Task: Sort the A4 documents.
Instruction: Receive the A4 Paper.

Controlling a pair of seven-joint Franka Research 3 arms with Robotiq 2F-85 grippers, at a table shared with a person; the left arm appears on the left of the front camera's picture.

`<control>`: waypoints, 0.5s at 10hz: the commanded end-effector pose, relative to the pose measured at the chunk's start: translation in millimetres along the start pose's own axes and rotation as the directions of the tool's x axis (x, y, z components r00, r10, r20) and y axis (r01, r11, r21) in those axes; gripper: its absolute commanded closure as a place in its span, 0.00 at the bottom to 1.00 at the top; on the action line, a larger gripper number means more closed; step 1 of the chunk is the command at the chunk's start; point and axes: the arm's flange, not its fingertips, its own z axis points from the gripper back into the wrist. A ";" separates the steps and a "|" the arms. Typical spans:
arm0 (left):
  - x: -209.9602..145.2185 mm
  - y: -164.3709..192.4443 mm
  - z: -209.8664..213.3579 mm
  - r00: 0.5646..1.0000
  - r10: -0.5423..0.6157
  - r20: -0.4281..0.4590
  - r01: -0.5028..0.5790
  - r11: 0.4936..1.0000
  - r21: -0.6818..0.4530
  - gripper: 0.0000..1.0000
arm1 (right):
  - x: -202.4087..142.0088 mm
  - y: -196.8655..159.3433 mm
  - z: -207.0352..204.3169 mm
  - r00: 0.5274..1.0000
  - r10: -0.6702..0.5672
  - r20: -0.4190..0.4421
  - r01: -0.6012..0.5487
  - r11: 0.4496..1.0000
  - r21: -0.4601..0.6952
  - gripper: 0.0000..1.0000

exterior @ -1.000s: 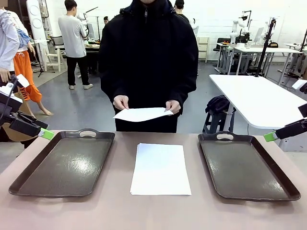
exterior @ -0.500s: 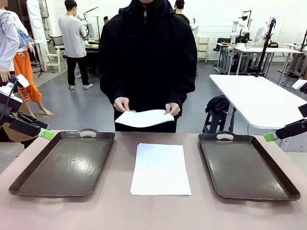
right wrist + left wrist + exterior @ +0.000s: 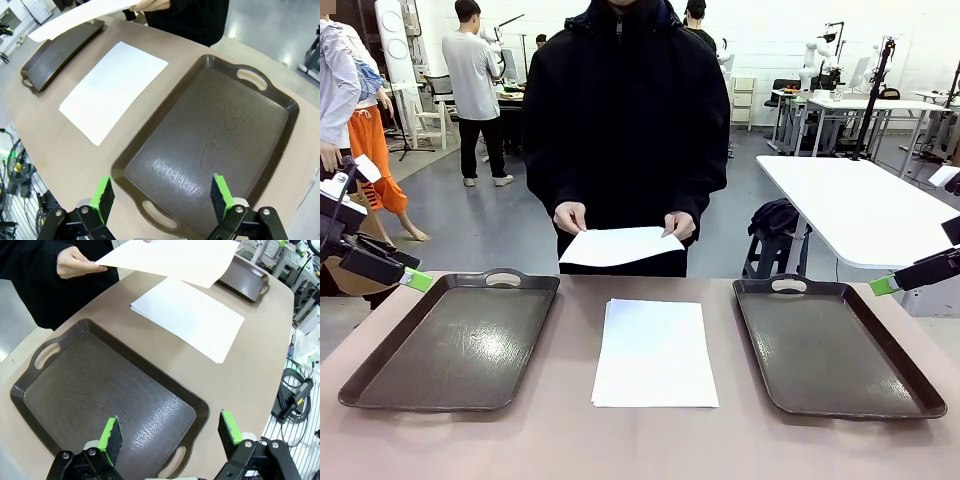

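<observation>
Plainly, both grippers were idle. Left gripper (image 3: 170,434): jaws spread wide, nothing between them, poised above the near end of the left tray (image 3: 100,385). Right gripper (image 3: 162,196): likewise wide apart and empty, above the near end of the right tray (image 3: 215,125). Likely reason: each waited over its own tray, ready to take a sheet.

Both trays were bare and set either side of the stack of sheets (image 3: 655,352). The stack lay flat on the table (image 3: 740,440) between them, probably so either arm could reach it. One more sheet, the held sheet (image 3: 618,245), was kept level by the person above the far table edge, a hand (image 3: 570,215) at each side, apparently being checked or offered.

Hard to tell: how many sheets the stack held, and whether any carried print, since all looked blank. Front view cut both arms at the picture edges. The held sheet ran off the top of both wrist views.
</observation>
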 end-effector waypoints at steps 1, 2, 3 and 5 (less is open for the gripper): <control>-0.7 2.2 0.6 1.000 -0.017 0.021 0.017 1.000 -0.011 0.00 | -0.7 -0.8 -1.1 1.000 -0.001 0.004 0.001 1.000 0.012 0.00; -0.7 2.2 0.6 1.000 -0.017 0.021 0.017 1.000 -0.011 0.00 | -0.7 -0.8 -1.1 1.000 -0.001 0.004 0.001 1.000 0.012 0.00; -0.7 2.2 0.6 1.000 -0.017 0.021 0.017 1.000 -0.011 0.00 | -0.7 -0.8 -1.1 1.000 -0.001 0.004 0.001 1.000 0.012 0.00; -0.7 2.2 0.6 1.000 -0.017 0.021 0.017 1.000 -0.011 0.00 | -0.7 -0.8 -1.1 1.000 -0.001 0.004 0.001 1.000 0.012 0.00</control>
